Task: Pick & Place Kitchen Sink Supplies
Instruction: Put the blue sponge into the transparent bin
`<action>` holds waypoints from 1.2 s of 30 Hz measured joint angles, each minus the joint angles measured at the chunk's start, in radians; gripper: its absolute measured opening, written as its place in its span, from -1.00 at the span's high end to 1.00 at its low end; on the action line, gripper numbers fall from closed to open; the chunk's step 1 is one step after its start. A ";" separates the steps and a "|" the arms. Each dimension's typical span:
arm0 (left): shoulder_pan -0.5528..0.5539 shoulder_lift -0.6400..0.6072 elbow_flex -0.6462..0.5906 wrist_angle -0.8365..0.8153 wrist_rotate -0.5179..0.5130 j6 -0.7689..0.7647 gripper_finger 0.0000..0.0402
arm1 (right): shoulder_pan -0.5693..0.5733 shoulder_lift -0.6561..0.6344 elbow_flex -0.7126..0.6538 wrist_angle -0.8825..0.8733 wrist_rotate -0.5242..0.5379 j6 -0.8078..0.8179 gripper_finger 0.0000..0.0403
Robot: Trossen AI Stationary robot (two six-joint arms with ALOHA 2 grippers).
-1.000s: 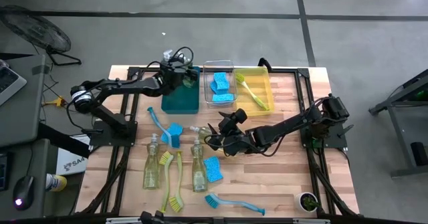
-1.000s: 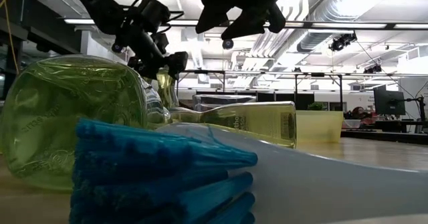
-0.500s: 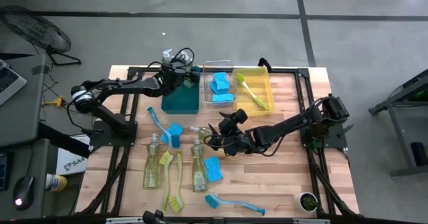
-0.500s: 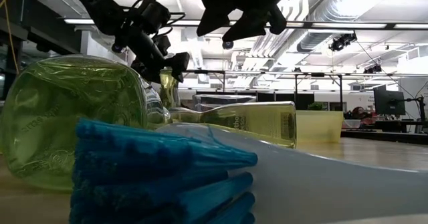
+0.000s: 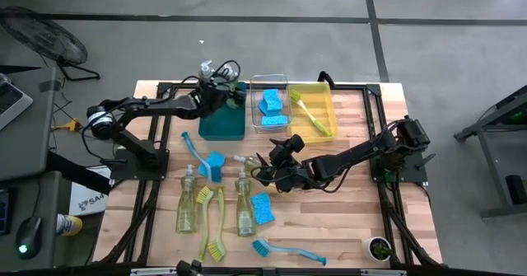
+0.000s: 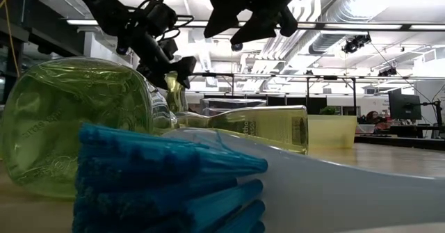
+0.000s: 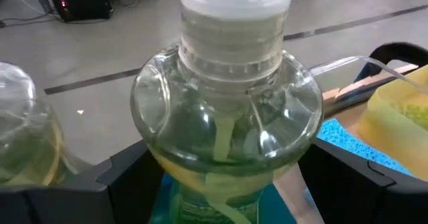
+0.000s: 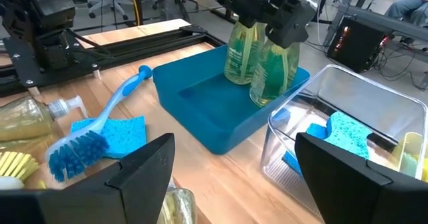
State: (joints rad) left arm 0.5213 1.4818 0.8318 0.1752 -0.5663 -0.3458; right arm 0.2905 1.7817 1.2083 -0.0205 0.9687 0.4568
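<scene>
Two clear pump bottles of yellow-green soap (image 8: pixel 237 50) (image 8: pixel 271 73) stand upright on their bases in the far corner of the teal bin (image 5: pixel 222 128). My left gripper (image 5: pixel 224 95) is open, with one finger on each side of the nearer bottle (image 7: pixel 224 117) just below its white collar. My right gripper (image 5: pixel 265 167) hangs open above the table's middle with nothing between its fingers. Below it, three more soap bottles (image 5: pixel 188 203) (image 5: pixel 244 206) lie on their sides on the wood. My left gripper comes nearly level from the table's left, with its fingers (image 7: pixel 127 177) flanking the bottle's rounded shoulder (image 7: pixel 160 130). I cannot tell whether they touch the bottle. The bottle stands upright in the bin.
A clear bin (image 5: pixel 270 103) holds blue sponges, and a yellow bin (image 5: pixel 314 111) holds a yellow-green brush. Blue sponges (image 5: pixel 216 162) (image 5: pixel 262 208), blue brushes (image 5: pixel 191 147) (image 5: pixel 284 250) and yellow-green brushes (image 5: pixel 212 222) lie loose on the near half of the table. A small pot (image 5: pixel 377 248) sits at the near right corner.
My left gripper has turned a little where it stands over the teal bin's far corner. The right arm has kept still.
</scene>
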 joint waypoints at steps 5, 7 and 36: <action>-0.016 -0.030 -0.001 -0.032 -0.012 0.001 -0.60 | 0.000 0.000 0.000 -0.005 0.000 0.000 -0.50; -0.027 -0.041 -0.001 -0.048 -0.027 0.002 -0.60 | 0.000 0.000 0.000 -0.007 -0.003 0.008 -0.50; -0.423 -0.393 -0.001 -0.516 -0.152 -0.015 -0.60 | 0.000 0.000 0.000 -0.075 -0.071 0.061 -0.50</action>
State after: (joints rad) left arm 0.0984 1.0886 0.8310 -0.3408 -0.7178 -0.3609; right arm 0.2905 1.7813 1.2087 -0.0953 0.8979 0.5175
